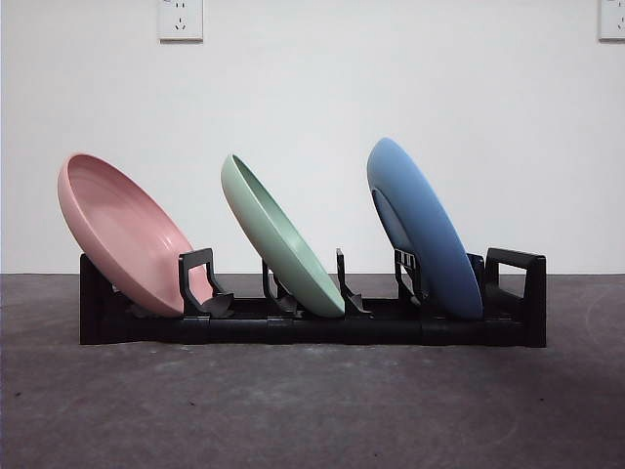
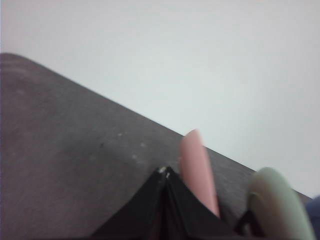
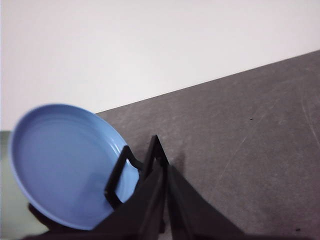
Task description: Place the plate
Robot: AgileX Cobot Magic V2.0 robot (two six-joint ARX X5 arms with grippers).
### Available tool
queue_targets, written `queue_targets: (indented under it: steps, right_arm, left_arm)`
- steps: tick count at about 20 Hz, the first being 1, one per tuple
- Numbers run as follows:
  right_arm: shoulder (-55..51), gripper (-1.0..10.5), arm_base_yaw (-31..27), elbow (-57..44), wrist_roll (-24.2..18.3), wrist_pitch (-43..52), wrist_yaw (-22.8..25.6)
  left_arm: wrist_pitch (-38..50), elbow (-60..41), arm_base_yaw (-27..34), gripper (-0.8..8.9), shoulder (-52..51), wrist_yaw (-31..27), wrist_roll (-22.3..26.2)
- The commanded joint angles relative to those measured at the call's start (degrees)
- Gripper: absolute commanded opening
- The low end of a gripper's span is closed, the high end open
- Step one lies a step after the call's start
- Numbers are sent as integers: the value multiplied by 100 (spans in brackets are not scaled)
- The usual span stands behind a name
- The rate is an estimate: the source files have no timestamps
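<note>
1. three plates racked, none held; placing step judged done or close to it. best now to keep both arms away from the black dish rack [image 1: 312, 327], no sideways sweep near the rims.
2. left gripper [image 2: 166, 172]: jaw tips meet at a point, closed, gripping nothing; drawn back clear of the pink plate [image 2: 199, 170] at one end of the rack. no need to lift clear before any turn, since that rim is well away.
3. right gripper [image 3: 159, 150]: jaws pressed together, empty, drawn back clear of the rack's end handle beside the blue plate [image 3: 65, 165].
4. pink plate [image 1: 127, 234]: deep, matte, leans away from the rack's middle, seated in the end slot, lower edge against a divider.
5. green plate [image 1: 278, 239]: middle slot, same lean, well apart from both neighbours.
6. blue plate [image 1: 425, 230]: far end slot, stands steepest, underside foot ring showing.
7. all three look settled; no nudge judged needed.
</note>
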Motion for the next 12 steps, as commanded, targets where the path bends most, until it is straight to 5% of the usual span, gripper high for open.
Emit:
queue_targets:
  steps: [1,12]
  right_arm:
    - [234,14,4,632,157,-551,-72]
    - [2114,14,4,2896,-636,-2935,-1202]
  left_arm:
    - [-612,588,-4,10,219,289,402]
    - [-3108,2697,-20,11,1683,1226,1132]
